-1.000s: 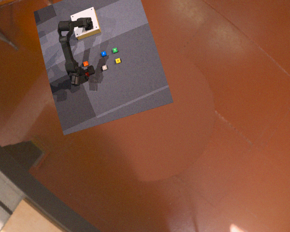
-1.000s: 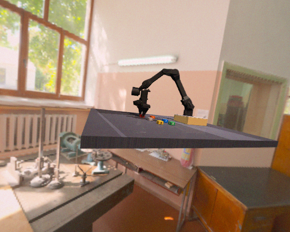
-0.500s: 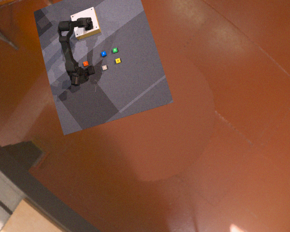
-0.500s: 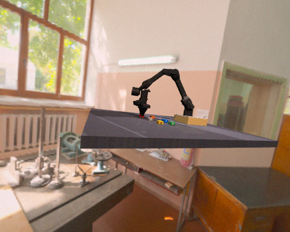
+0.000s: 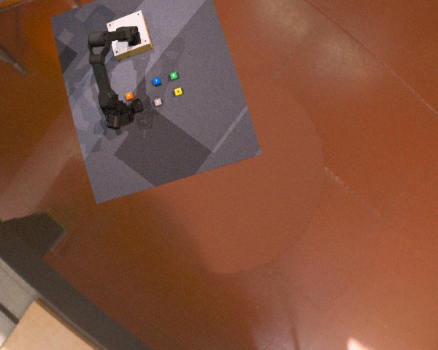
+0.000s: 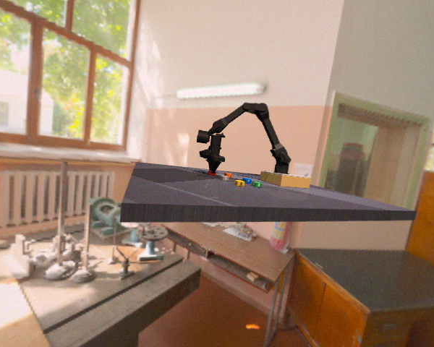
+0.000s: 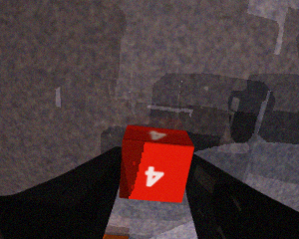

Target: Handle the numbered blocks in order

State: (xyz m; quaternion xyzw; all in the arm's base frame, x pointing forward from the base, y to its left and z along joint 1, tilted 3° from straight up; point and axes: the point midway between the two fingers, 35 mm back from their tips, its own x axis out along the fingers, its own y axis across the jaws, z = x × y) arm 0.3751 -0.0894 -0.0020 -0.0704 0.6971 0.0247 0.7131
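Red block (image 5: 129, 112) (image 6: 210, 173) (image 7: 164, 171) with a 4 on it is held by the end effector (image 5: 131, 111) (image 6: 213, 170) (image 7: 153, 158), whose fingers are partly closed, one on each side. It is found at the counter (image 5: 226, 124) (image 6: 172, 197) (image 7: 40, 75), near the orange block (image 5: 129, 95) (image 6: 228, 174) (image 7: 116, 237). Since 4 is even, a small lift, a set-down and a letting go seem to be left. It may be just off the counter or on it; that is hard to tell from here. Any smaller numbers should be done by now, but no mark of that is shown. The grey block (image 5: 158, 102) (image 6: 225, 178), blue block (image 5: 156, 81) (image 6: 247, 181), green block (image 5: 173, 75) (image 6: 257, 184) and yellow block (image 5: 178, 91) (image 6: 239, 183) are not being held, and any bigger numbers must wait. The held block is bright red, with flat sides and sharp corners. A white 4 is seen on two faces, and one side is darkened by shade.
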